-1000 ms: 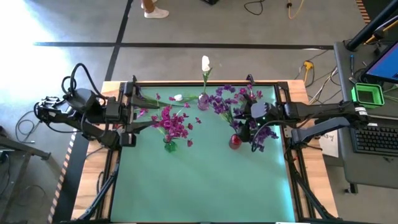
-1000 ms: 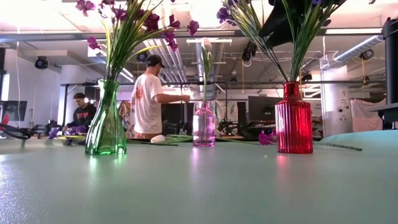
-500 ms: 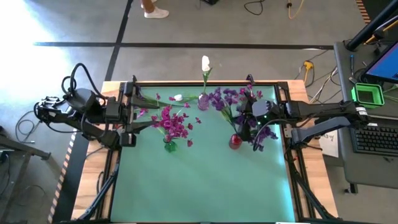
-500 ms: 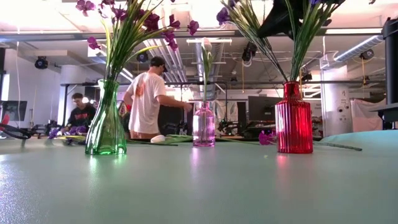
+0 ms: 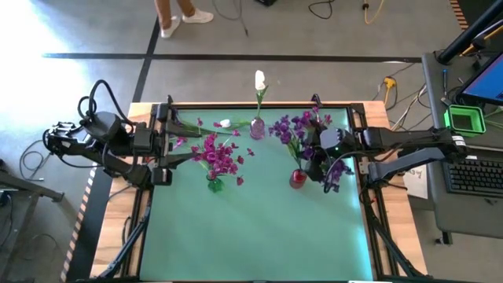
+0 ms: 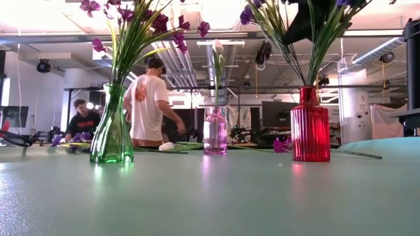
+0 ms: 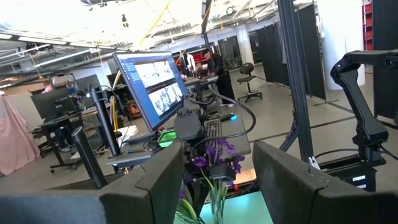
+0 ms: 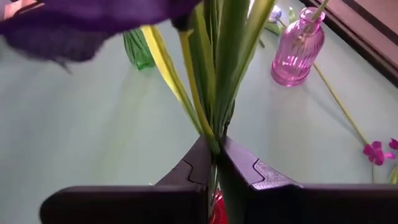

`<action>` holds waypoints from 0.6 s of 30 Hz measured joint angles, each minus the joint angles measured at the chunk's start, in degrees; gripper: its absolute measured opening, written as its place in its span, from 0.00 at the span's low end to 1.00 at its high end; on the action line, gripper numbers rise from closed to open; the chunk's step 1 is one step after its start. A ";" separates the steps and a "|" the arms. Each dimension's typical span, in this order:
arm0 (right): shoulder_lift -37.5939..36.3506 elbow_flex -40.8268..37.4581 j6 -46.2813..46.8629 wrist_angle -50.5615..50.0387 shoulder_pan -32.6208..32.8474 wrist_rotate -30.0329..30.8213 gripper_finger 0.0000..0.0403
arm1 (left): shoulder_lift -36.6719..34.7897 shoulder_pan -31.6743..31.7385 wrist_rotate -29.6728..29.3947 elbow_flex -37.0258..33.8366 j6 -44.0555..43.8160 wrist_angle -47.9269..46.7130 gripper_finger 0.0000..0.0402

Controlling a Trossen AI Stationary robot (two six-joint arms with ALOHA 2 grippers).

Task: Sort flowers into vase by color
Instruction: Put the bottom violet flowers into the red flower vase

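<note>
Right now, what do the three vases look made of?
All three look like tinted glass, glossy, though clear plastic can't be ruled out. The green vase is fluted and see-through with bright highlights. The pink vase and red vase are vertically ribbed and let light through.

Bench [image 6: 197,203]: smooth matt green top, faint sheen. Red vase [image 6: 310,124]: ribbed glossy glass. Pink vase [image 6: 214,132]: ribbed, translucent. Green vase [image 6: 111,128]: fluted clear glass. Right gripper's fingers [image 8: 245,177]: matt dark plastic.

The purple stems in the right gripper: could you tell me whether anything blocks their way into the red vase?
Nothing visible does. The right gripper is shut on the purple stems directly above the red vase.
</note>
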 joint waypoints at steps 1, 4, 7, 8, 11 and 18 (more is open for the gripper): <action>0.03 -0.08 0.00 0.03 -0.01 -0.38 0.03 | 0.00 0.00 0.00 0.00 0.01 -0.01 0.45; 0.37 -0.27 -0.02 -0.22 0.01 -1.33 0.03 | 0.00 0.00 0.00 0.00 -0.01 -0.10 0.45; 0.42 -0.32 -0.02 -0.93 0.01 -2.67 0.03 | 0.00 0.00 0.00 0.00 -0.02 -0.20 0.45; 0.42 -0.32 -0.01 -0.90 0.01 -2.79 0.03 | 0.00 0.00 0.00 0.00 0.00 -0.24 0.45; 0.39 -0.32 0.00 -1.02 -0.01 -2.81 0.03 | 0.00 0.00 0.00 0.00 0.01 -0.28 0.45; 0.37 -0.10 0.65 -2.01 0.01 -2.59 0.20 | 0.00 0.00 0.00 0.00 0.01 -0.38 0.45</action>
